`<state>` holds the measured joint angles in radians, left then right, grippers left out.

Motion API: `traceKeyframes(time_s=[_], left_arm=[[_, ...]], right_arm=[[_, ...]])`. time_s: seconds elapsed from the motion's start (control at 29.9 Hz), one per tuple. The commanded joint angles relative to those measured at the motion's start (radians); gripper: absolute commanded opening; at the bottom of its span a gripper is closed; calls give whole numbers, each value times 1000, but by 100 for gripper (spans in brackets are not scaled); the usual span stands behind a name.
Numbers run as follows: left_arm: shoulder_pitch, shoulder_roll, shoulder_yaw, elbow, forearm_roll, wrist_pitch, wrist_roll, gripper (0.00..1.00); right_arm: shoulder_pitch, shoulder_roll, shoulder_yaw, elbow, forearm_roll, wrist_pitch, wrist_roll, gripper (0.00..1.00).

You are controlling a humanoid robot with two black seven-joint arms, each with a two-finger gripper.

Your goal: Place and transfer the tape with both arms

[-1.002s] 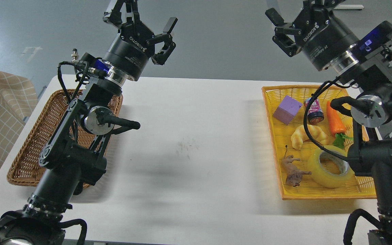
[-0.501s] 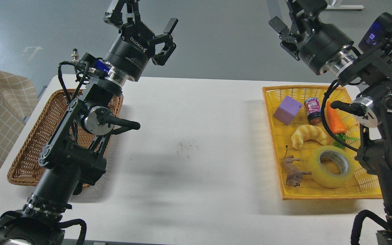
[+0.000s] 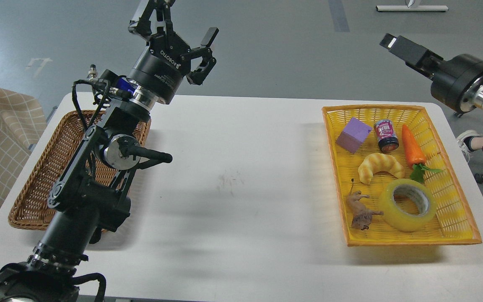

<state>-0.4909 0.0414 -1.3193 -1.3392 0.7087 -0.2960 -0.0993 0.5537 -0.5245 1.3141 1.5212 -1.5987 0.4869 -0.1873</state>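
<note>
**Tape lies in the yellow basket, both tools raised clear**

Head view. The tape (image 3: 407, 204) lies flat, core upward, in the yellow basket (image 3: 455, 184) at the 4 o'clock part of the white tabletop (image 3: 241, 176). It sits near the basket's front rim and toward its right wall, without visibly touching either. Just beside it at 9 o'clock lies a small brown animal figure (image 3: 361, 211), its hind leg reaching almost to the roll. At 11 o'clock of the tape is the croissant toy (image 3: 379, 166), and at 12 o'clock the carrot (image 3: 413, 147), whose green leaves come close to the roll's upper edge. Farther back stand a purple block (image 3: 354, 134) and a small jar (image 3: 386, 135).

The left tool (image 3: 174, 35) is held high at 11 o'clock, its fingers spread wide with nothing between them, above the far edge of the tabletop. Its arm crosses over the brown wicker basket (image 3: 36, 184) at 9 o'clock.

The right tool (image 3: 392, 42) is at 2 o'clock, beyond the basket's far right corner and well apart from the tape; it shows edge-on, so I cannot tell its opening.

The middle of the tabletop between the two baskets is bare but for faint scuff marks (image 3: 229, 179).
</note>
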Motion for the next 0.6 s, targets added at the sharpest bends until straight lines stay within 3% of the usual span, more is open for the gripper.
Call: traceKeyframes(time_s=[0.0,0.27,0.37,0.43,0.47,0.5,0.57], left_arm=[[-1,2,0,0,0,0,0,98],[0,0,-2,0,0,-2,-2,98],[0,-2,-1,0,0,-2,-2,98],[6,-2,-3,0,0,-2,-2,98],[11,-2,-5,0,0,0,-2,98],[20,2,-5,0,0,-2,-2,98],[26,2,-5,0,0,-2,-2,98]], right_arm=[[-9,-17,34,42,2,2,-1,100],[-18,-34,111,33,-1,2,12,99],[-23,-20,119,46,-9,-1,-12,96],[-37,-12,117,63,-17,-40,-88,89],[-38,-12,117,63,-15,-41,-107,90],[-41,-17,117,69,-14,-41,-130,97],[-44,-23,117,73,-9,-41,-133,99]])
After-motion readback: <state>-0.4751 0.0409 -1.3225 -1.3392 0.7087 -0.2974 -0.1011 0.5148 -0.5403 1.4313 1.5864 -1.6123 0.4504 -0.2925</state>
